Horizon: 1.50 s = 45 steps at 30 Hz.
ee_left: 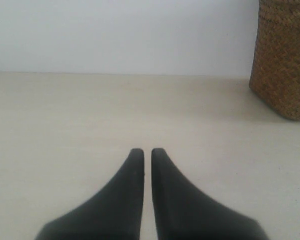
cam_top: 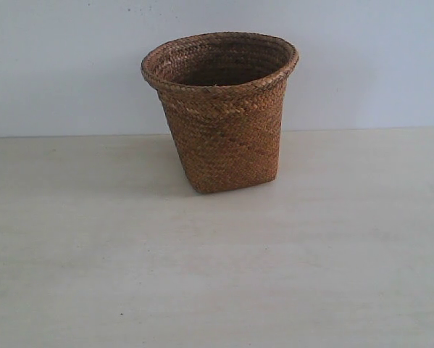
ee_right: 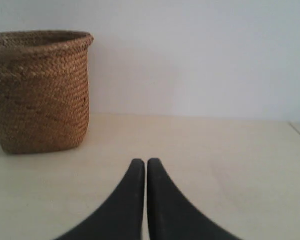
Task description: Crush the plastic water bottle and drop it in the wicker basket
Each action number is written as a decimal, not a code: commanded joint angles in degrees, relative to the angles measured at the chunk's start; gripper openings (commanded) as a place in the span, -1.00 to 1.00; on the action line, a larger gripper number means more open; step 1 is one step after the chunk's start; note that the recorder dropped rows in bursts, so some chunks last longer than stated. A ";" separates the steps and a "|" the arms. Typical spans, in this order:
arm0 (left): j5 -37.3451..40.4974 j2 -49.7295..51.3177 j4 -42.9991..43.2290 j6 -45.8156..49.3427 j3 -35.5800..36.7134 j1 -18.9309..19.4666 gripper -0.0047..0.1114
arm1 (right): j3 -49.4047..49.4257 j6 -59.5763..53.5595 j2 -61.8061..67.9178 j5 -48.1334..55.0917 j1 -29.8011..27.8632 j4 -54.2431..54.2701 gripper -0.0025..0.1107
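The brown wicker basket (cam_top: pixel 222 109) stands upright near the back of the pale table, its round braided rim open upward. The plastic water bottle shows in no view; the basket's inside is mostly hidden from here. Neither arm appears in the exterior view. In the left wrist view my left gripper (ee_left: pixel 146 151) is shut with nothing between its black fingers, well above the table, with the wicker basket (ee_left: pixel 282 60) off to one side ahead. My right gripper (ee_right: pixel 145 162) is likewise shut and empty, and the wicker basket (ee_right: pixel 39 90) stands ahead on its other side.
The pale wooden table (cam_top: pixel 217 275) runs back to a plain white wall (cam_top: pixel 57 58). A table edge or seam (ee_right: pixel 299 131) shows in the right wrist view.
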 commanded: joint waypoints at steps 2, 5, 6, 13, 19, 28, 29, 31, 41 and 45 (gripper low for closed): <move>-0.01 -0.21 -0.73 0.11 0.23 0.16 -0.84 | 5.09 -0.25 -0.26 -2.99 -0.16 1.37 -0.96; -0.01 -0.21 -0.73 0.11 0.23 0.16 -0.84 | 5.09 -0.25 -0.26 -3.31 -0.16 2.43 -0.96; -0.01 -0.21 -0.73 0.11 0.23 0.16 -0.84 | 5.09 -0.25 -0.26 -2.54 -0.16 2.44 -0.96; -0.12 -0.21 -0.73 0.11 0.23 0.16 -0.84 | 5.09 -0.39 -0.26 -0.24 -0.16 2.44 -0.96; -0.12 -0.21 -0.73 0.11 0.23 0.16 -0.84 | 5.09 -0.52 -0.26 4.89 -0.16 2.44 -0.96; -0.12 -0.21 -0.73 0.11 0.23 0.16 -0.84 | 5.09 -0.52 -0.26 4.89 -0.16 2.44 -0.96; -0.12 -0.21 -0.73 0.11 0.23 0.16 -0.84 | 5.09 -0.52 -0.26 4.89 -0.16 2.44 -0.96; -0.12 -0.21 -0.73 0.11 0.23 0.16 -0.84 | 5.09 -0.52 -0.26 4.89 -0.16 2.44 -0.96; -0.12 -0.21 -0.73 0.11 0.23 0.16 -0.84 | 5.09 -0.52 -0.26 4.89 -0.16 2.44 -0.96; -0.12 -0.21 -0.73 0.11 0.23 0.16 -0.84 | 5.09 -0.52 -0.26 4.89 -0.16 2.44 -0.96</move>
